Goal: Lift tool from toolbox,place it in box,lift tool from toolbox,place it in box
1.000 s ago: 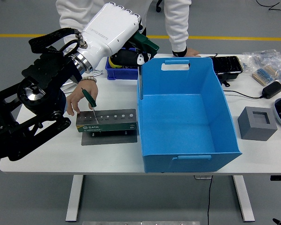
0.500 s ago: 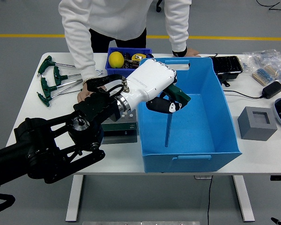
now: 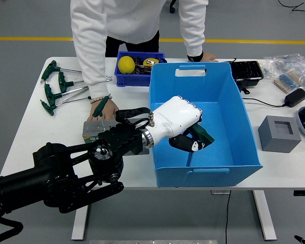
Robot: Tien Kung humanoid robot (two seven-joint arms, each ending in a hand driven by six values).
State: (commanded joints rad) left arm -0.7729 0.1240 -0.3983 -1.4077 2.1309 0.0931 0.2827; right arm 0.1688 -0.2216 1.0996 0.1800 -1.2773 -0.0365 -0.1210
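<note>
Head view: the robot's left hand (image 3: 185,133) is reaching over the near-left wall of the blue box (image 3: 242,134), fingers curled tight around the green handle of a T-handle tool (image 3: 201,134), its thin shaft hanging down toward the box floor. The tool is looking stiff and light, steel with a grippy handle, and the crossbar handle seems the sensible place to hold. At nine o'clock of the box, the green toolbox (image 3: 93,131) is sitting mostly hidden behind the black arm; no writing is readable on it now. A person's hand (image 3: 103,107) is resting beside it, with another green tool standing in the toolbox. More spare tools (image 3: 56,86) are lying at ten o'clock.
</note>
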